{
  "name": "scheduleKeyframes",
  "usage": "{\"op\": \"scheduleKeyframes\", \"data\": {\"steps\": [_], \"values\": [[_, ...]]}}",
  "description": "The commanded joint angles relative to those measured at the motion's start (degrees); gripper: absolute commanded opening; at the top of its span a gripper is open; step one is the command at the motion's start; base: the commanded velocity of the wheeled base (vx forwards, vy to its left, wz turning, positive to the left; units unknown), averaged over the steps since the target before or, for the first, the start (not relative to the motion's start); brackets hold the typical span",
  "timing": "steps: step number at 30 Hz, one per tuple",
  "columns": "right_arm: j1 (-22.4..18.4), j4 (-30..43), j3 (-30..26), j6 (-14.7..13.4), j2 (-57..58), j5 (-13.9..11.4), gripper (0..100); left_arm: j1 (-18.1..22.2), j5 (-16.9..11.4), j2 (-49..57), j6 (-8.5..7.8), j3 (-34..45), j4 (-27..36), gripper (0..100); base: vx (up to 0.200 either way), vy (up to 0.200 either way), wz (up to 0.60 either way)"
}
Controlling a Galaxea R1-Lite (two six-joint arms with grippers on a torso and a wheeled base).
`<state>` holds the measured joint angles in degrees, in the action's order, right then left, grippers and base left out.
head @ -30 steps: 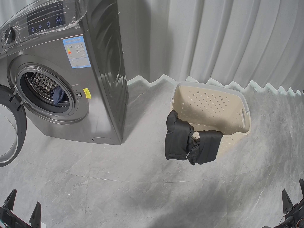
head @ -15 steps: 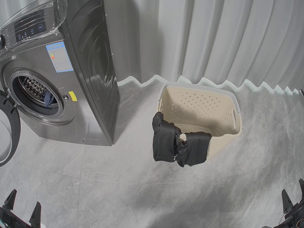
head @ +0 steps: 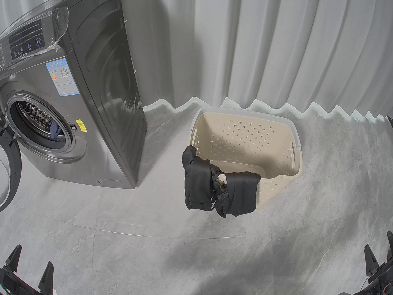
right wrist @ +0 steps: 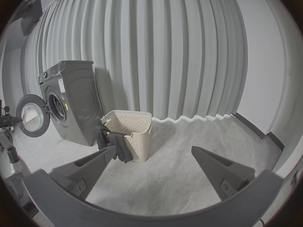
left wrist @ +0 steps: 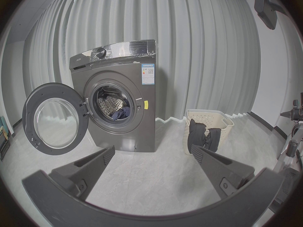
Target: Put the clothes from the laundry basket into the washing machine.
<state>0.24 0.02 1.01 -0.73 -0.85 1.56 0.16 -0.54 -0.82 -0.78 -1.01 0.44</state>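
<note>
Grey stone floor, pale curtain: the robot squares up to the laundry.

Black clothes (head: 217,185) hang over the near rim of the cream laundry basket (head: 245,115), which stands apart from the washing machine (head: 98,103). The machine's door (head: 6,177) is swung wide, and 1 blue garment (head: 54,130) lies in the drum. The left tool (head: 32,263) and right tool (head: 378,248) sit low, well short of the basket, fingers spread and empty. The step looks like closing in for a pick. It would go best by facing the basket squarely, pinching the thick bunch at the rim, and lifting straight up so the basket does not tip. Against 1 second ago, machine and basket lie further left in the head view: the camera turned, and the things did not move.
</note>
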Motion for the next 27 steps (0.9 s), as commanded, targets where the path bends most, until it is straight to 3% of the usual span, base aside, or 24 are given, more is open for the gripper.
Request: {"op": "scheduleKeyframes", "data": {"steps": [1, 5, 9, 11, 14, 17, 22, 24, 27], "values": [[0.0, -0.1, -1.0, 0.1, 0.9, 0.0, 100, 0.0, 0.0, 0.6, -0.01, 1.0, 0.0, 100, 0.000, 0.000, 0.00], [0.0, -4.6, 3.7, 0.1, 0.9, -0.1, 100, 0.0, 0.2, 0.5, 0.43, 1.0, 0.0, 100, 0.000, 0.000, 0.00], [0.0, -2.5, 9.4, 0.2, 0.5, -0.6, 100, 0.0, 0.1, 0.6, 0.25, 1.0, 0.0, 100, 0.200, 0.000, 0.00], [0.3, 2.4, 10.5, 0.4, -2.5, -3.1, 100, 0.0, 0.1, 0.5, 0.25, 1.0, 0.0, 100, 0.200, 0.000, 0.00], [0.4, 3.2, 11.1, 0.1, -11.2, -7.4, 100, 0.0, 0.1, 0.5, 0.08, 1.0, 0.0, 100, 0.200, 0.000, 0.00], [0.5, 0.5, 12.2, -0.1, -21.6, -10.3, 100, 0.0, -0.1, 0.6, -0.01, 1.0, 0.0, 100, 0.200, 0.000, 0.00], [1.2, -6.2, 12.8, 0.4, -41.4, -16.4, 100, 0.0, -0.1, 0.5, 0.08, 1.0, 0.0, 100, 0.000, 0.000, 0.00], [1.8, -7.9, 12.8, 0.6, -45.4, -16.7, 100, 0.0, -0.1, 0.5, 0.08, 1.0, 0.0, 100, 0.000, 0.000, 0.00], [7.6, -13.4, 12.8, -0.4, -56.3, -16.2, 100, 0.0, -0.1, 0.5, 0.08, 1.0, 0.0, 100, 0.000, 0.000, 0.00]]}}
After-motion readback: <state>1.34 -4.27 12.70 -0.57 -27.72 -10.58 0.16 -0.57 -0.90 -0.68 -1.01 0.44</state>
